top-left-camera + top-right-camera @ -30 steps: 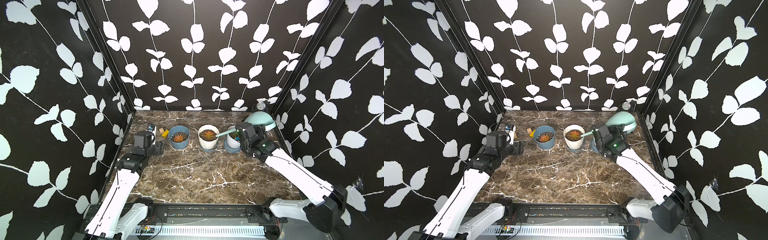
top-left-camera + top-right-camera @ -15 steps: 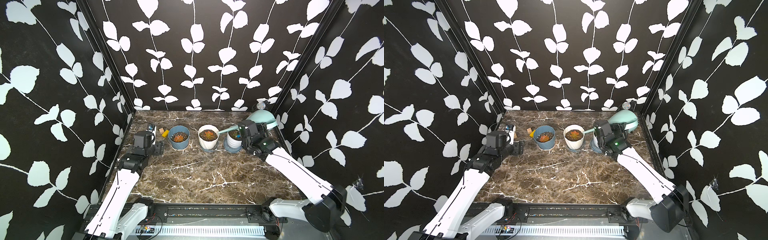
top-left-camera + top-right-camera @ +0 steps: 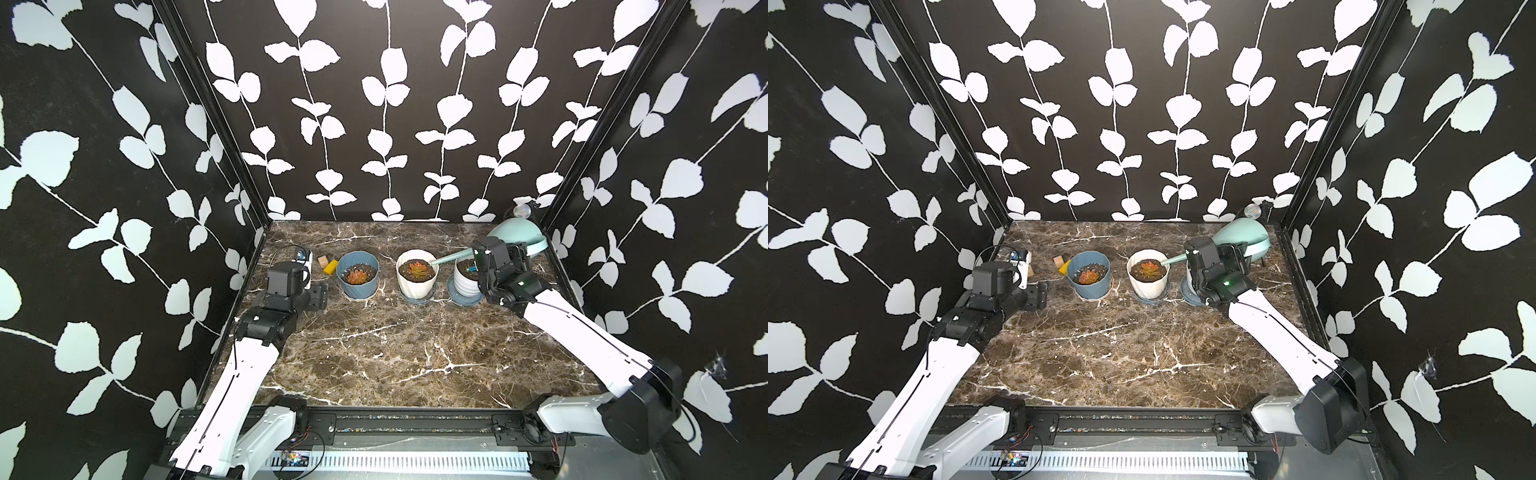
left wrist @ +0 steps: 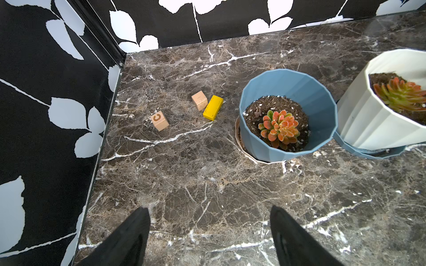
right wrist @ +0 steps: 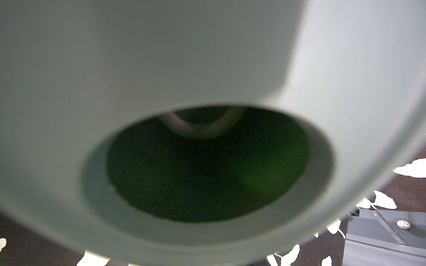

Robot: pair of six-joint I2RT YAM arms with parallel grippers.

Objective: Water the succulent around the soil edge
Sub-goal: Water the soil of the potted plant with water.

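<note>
Comparing w/ a second ago: the watering can (image 3: 519, 235) has eased back a touch. Its spout (image 3: 451, 258) tip is now at the can-side rim of the white pot (image 3: 417, 286), as it was before. Left arm unchanged.

Right jaws are pressed together and carry the can aloft and tilted; the contact itself is hidden. Left jaws are spread w/ nothing between, above bare desk (image 3: 395, 345).

The succulent (image 3: 417, 268), an orange-red rosette w/ a green heart, sits mid-pot in dark crumbly soil flecked white. Its pot is faceted, on a blue saucer.

- Can: matte pale green, domed body, thin tapering spout. The right wrist view shows only its round fill hole, dark inside.
- Blue pot (image 4: 288, 92): faceted, on a cream saucer, w/ a smaller rosette.
- Ribbed white pot (image 3: 463, 282): under the spout, contents unclear.
- Wooden letter cube (image 4: 159, 121), plain cube (image 4: 199, 100) and yellow block (image 4: 213, 107): lying near the blue pot.
- Desk: brown marble look w/ white veins.
</note>
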